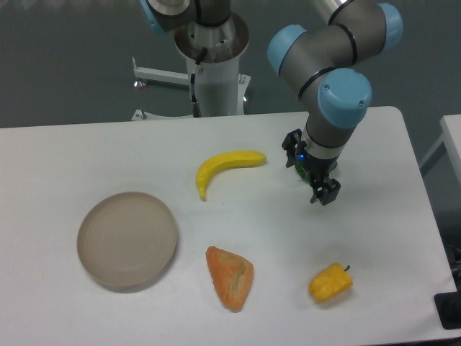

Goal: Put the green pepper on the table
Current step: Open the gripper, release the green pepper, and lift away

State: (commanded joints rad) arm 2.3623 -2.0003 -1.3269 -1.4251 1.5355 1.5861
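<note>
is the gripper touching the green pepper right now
No. In the fixed camera view the gripper covers most of the green pepper, leaving only a green sliver beside the wrist, but it is open and well above the pepper.
</note>
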